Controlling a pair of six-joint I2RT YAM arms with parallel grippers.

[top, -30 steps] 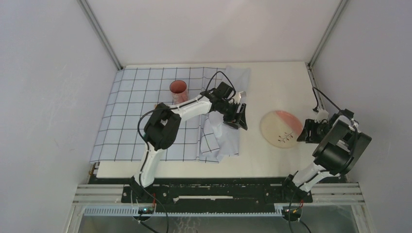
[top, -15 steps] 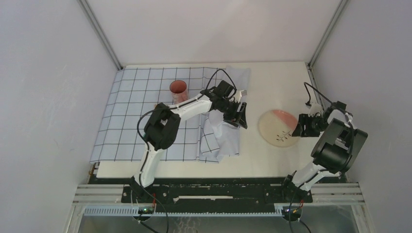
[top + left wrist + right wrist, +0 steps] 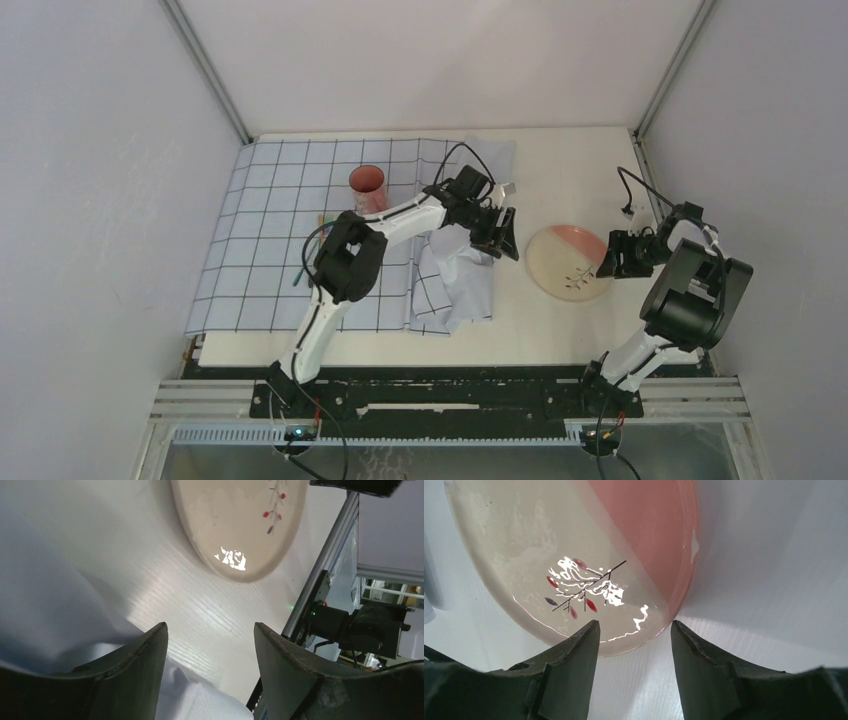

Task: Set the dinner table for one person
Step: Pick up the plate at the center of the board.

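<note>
We see a booth closed in by plain pale grey walls: a left wall, a right wall and a back wall, all bare. Two aluminium posts rise slanting from the far corners, the left post and the right post. The one piece of furniture is the dinner table, cream-white and smooth, reaching from wall to wall. Along its near edge we make out a black rail on an aluminium frame, then a slotted grey cable duct, and below that a dark glassy panel. The light is soft and even, and shadows fall faint
</note>
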